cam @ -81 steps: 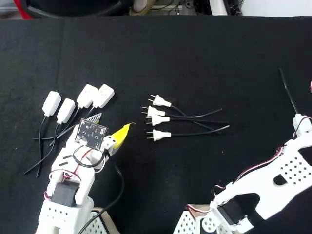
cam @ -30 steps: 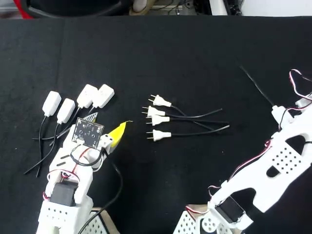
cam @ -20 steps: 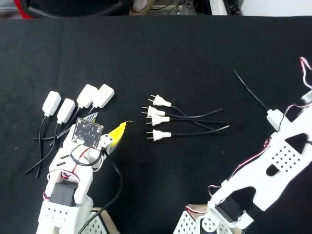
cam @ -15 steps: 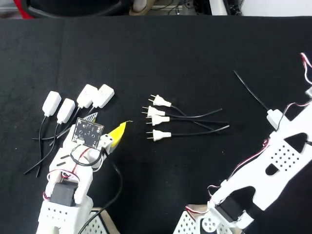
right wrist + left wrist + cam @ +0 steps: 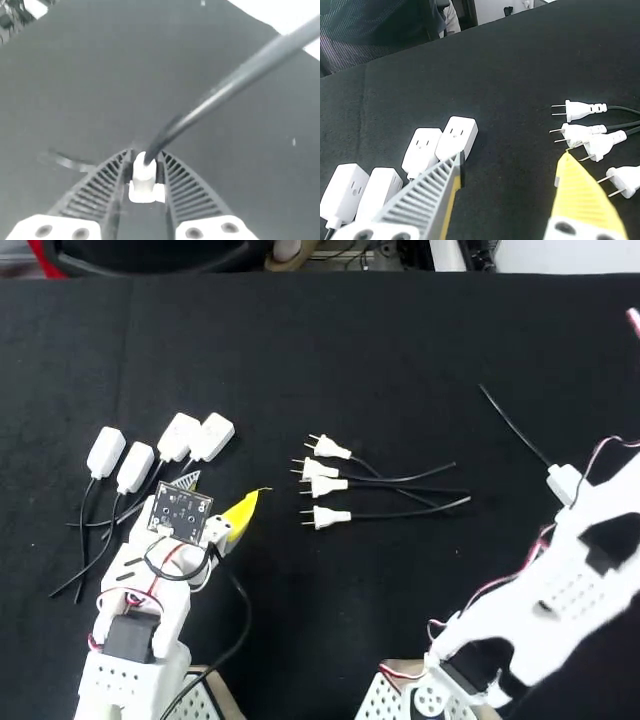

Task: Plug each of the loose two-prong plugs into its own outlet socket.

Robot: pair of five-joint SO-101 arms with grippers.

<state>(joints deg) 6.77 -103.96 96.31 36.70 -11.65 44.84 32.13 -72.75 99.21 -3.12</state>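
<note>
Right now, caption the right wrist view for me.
Right gripper, jaws shut on a white plug, black cord jutting out.

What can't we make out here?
- Held plug prongs: right wrist view, buried between the fingers of the right tool.
- Two outermost sockets: left wrist view, partly covered by the grey finger of the left tool and cut by the frame edge.
- Nearest plug: left wrist view, body and cord cut off by the frame edge.
</note>
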